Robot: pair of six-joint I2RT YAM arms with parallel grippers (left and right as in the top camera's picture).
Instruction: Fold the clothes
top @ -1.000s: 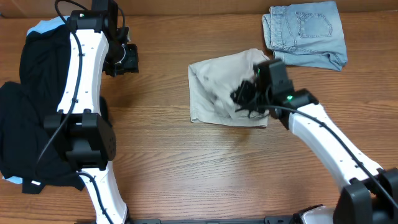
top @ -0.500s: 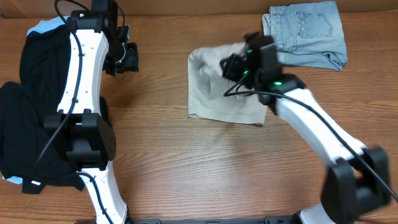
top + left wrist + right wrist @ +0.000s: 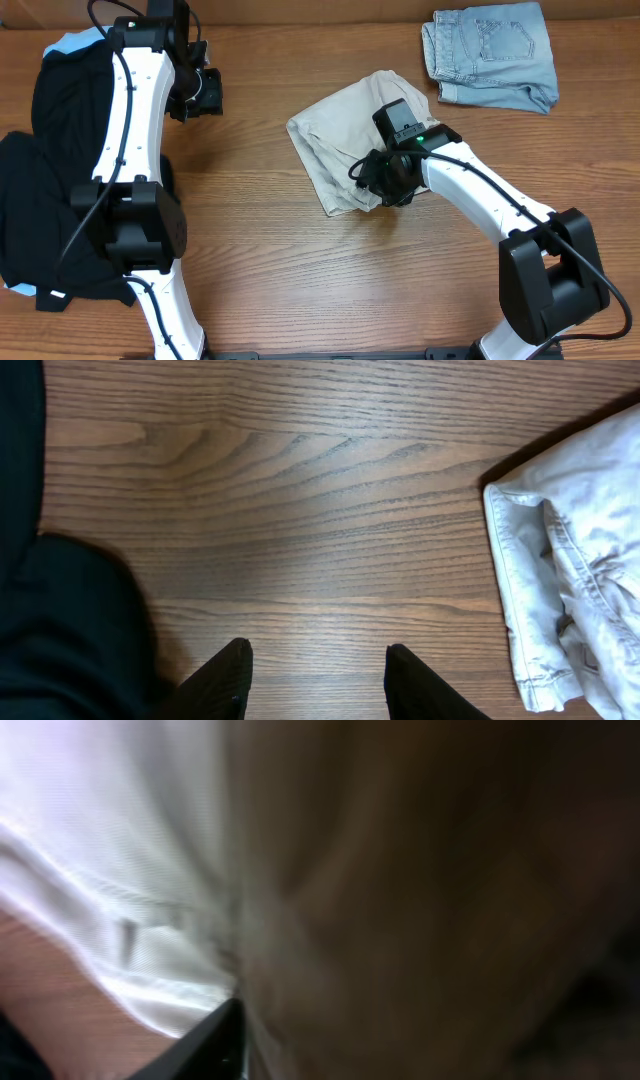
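Note:
The clothes, a folded pair of pale beige shorts [image 3: 335,140], lie askew in the middle of the table. Their hemmed edge shows at the right of the left wrist view [image 3: 575,560]. My right gripper [image 3: 386,182] sits on the shorts' near right edge. In the right wrist view, blurred pale cloth [image 3: 120,870] fills the frame right up against the camera, and only one dark finger [image 3: 215,1042] shows, so its jaws cannot be read. My left gripper [image 3: 206,92] [image 3: 318,652] hangs open over bare wood, left of the shorts and apart from them, with nothing between its fingers.
Folded light-blue denim shorts [image 3: 490,52] lie at the back right. Black garments [image 3: 45,180] are piled along the left edge, and one dark fold [image 3: 60,620] lies close beside the left gripper. Bare wood stretches along the table's front.
The right arm swung to the far side and back to the near edge. The shorts turned and shifted left. The left arm stayed still.

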